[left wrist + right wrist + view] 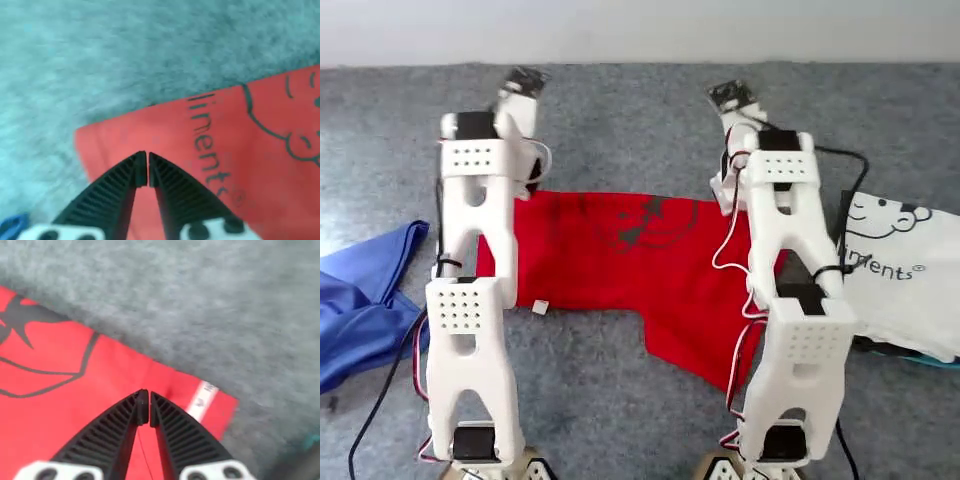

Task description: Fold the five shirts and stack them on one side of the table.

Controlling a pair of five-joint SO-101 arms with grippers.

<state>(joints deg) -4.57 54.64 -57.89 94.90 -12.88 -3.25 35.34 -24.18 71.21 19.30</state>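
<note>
Both jaws closed over red shirt (610, 260) on grey tabletop (620, 100); white wall (640, 30) behind.

Dark printed lettering (209, 145) runs across the red cotton shirt (120, 142) at centre, beside a line-drawn figure (285, 132). Similar lettering marks the white cotton shirt (910, 300) at right. The red shirt's small white sewn label (201, 401) carries print too small to read.

We log red shirt (600, 255) matt cloth, table (620, 120) fuzzy grey felt, left gripper (148, 167) ribbed black plastic.
</note>
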